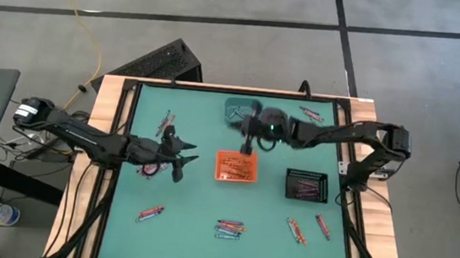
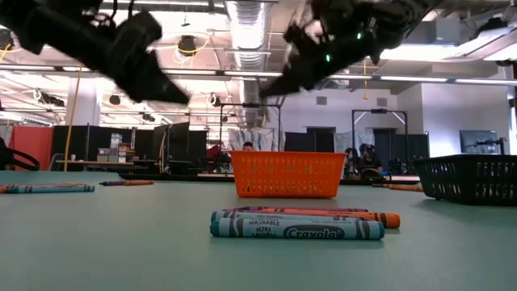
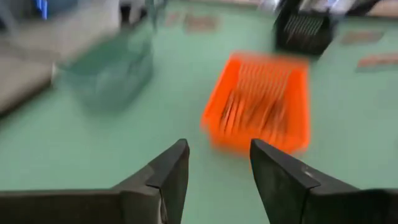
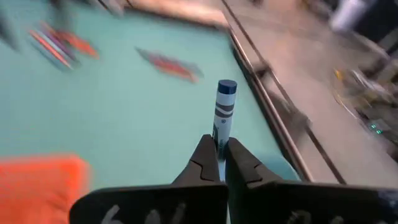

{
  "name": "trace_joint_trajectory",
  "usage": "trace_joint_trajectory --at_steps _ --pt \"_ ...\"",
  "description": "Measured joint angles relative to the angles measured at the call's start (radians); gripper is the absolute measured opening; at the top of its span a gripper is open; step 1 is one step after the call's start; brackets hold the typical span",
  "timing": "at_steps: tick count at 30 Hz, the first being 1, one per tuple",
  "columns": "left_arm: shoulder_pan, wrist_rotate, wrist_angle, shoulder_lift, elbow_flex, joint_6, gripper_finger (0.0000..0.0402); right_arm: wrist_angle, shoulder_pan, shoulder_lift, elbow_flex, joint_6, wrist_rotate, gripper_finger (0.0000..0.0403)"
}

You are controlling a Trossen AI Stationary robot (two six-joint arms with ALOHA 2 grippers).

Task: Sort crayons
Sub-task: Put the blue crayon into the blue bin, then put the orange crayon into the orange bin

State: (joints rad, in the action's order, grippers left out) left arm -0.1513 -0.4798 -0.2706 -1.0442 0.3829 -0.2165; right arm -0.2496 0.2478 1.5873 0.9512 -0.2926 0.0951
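My right gripper point(image 4: 221, 155) is shut on a blue crayon point(image 4: 222, 112) and hangs above the table between the teal tray point(image 1: 236, 108) and the orange tray point(image 1: 236, 166), as the high view point(image 1: 250, 139) shows. My left gripper point(image 3: 219, 165) stands open with nothing between its fingers, left of the orange tray point(image 3: 261, 102), also in the high view point(image 1: 181, 154). Loose crayons lie flat in small groups on the green table: near the front point(image 2: 299, 225), front left point(image 1: 150, 213), front right point(image 1: 296, 230) and far right point(image 1: 312, 113). Several orange crayons lie in the orange tray. My right gripper pinches the blue crayon between its two fingers by the paper-wrapped part near one end point(image 4: 219, 135). The crayon runs along the fingers and sticks out past their tips, its blue free end point(image 4: 227, 87) ahead. It is lifted clear of the table.
A black tray point(image 1: 307, 185) stands right of the orange tray. More crayons lie beside my left gripper point(image 1: 154, 170) and at the far left point(image 1: 165, 123). The table's wooden frame point(image 1: 350, 200) bounds the green mat; bare mat shows between the crayon groups.
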Motion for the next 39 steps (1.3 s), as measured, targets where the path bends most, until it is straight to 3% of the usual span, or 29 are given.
trace_joint_trajectory --at_steps 4,11,14,24,31,39 --pt "0.000 -0.018 0.169 -0.005 -0.001 -0.132 0.0162 0.062 0.087 0.028 0.000 -0.066 0.026 0.0003" --pt "0.000 -0.031 0.189 -0.065 -0.001 -0.152 0.0163 0.149 0.165 0.135 0.067 -0.113 0.099 0.0016" --pt "0.000 -0.032 0.190 -0.085 -0.001 -0.153 0.0163 0.229 0.169 0.181 0.130 -0.142 0.171 0.0035" --pt "-0.013 -0.025 0.194 -0.095 -0.001 -0.155 0.0163 0.550 0.137 0.251 0.331 -0.131 0.265 0.0108" --pt "-0.047 -0.023 0.225 -0.095 -0.001 -0.184 0.0163 0.865 0.027 0.142 0.443 0.028 0.212 0.0115" --pt "-0.069 0.086 0.278 -0.095 -0.001 -0.313 0.0163 1.076 -0.209 -0.101 0.346 0.235 0.088 0.0101"
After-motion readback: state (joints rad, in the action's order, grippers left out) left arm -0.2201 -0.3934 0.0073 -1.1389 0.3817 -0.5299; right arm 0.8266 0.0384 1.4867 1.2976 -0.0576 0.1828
